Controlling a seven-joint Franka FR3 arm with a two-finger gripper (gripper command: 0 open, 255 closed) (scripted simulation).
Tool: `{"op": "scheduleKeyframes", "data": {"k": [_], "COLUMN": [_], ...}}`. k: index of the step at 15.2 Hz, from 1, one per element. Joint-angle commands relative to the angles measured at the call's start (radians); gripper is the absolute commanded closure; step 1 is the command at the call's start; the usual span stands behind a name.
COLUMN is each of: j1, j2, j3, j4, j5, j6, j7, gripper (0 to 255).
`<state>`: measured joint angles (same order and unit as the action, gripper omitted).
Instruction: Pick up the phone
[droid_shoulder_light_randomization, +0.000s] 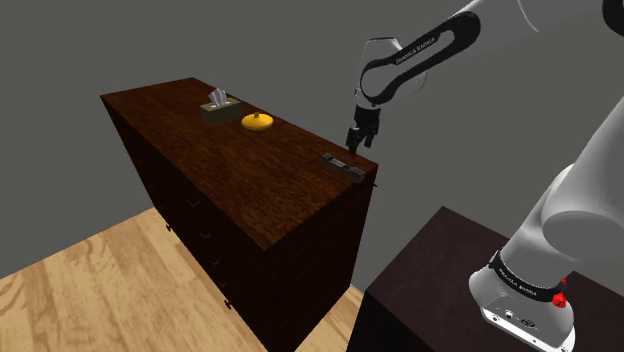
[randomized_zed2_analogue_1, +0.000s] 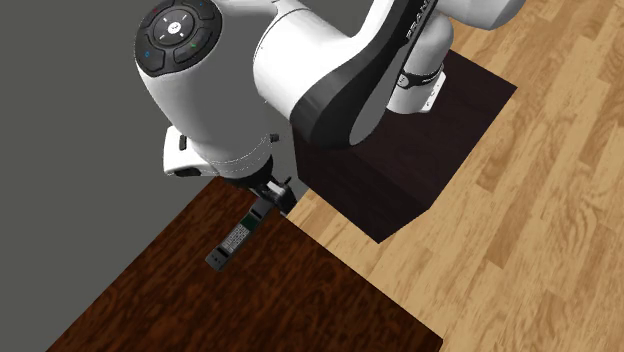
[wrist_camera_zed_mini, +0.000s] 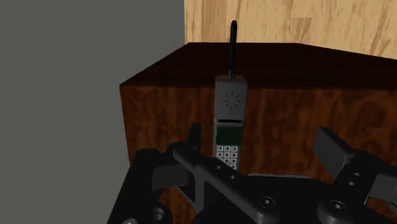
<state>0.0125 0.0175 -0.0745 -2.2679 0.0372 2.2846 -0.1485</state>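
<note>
hovered with the gripper just above the phone at the dresser corner. had fingers spread wide, holding nothing.

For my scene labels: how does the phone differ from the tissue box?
The phone is slim and lies flat; the tissue box is a taller block with white tissue sticking up. The phone is at the corner near the gripper; the tissue box is at the other end. Both rest on the dark dresser.
</note>
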Motion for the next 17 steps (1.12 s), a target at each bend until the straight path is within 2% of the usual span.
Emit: {"op": "scheduleKeyframes", "data": {"k": [1, 6, 15, 16, 17], "j1": [-0.002, -0.004, -0.007, -0.007, -0.007], "j2": [0.083, 0.262, 0.338, 0.337, 0.336], "j3": [-0.002, 0.0, 0.004, 0.004, 0.004], "j4": [0.036, 0.139, 0.129, 0.13, 0.129], "j5": [0.0, -0.005, 0.005, 0.005, 0.005], "j6": [0.041, 0.1, 0.186, 0.184, 0.184], "j7": [-0.012, -0.024, -0.031, -0.031, -0.031], "gripper": [0, 0, 0, 255, 255]}}
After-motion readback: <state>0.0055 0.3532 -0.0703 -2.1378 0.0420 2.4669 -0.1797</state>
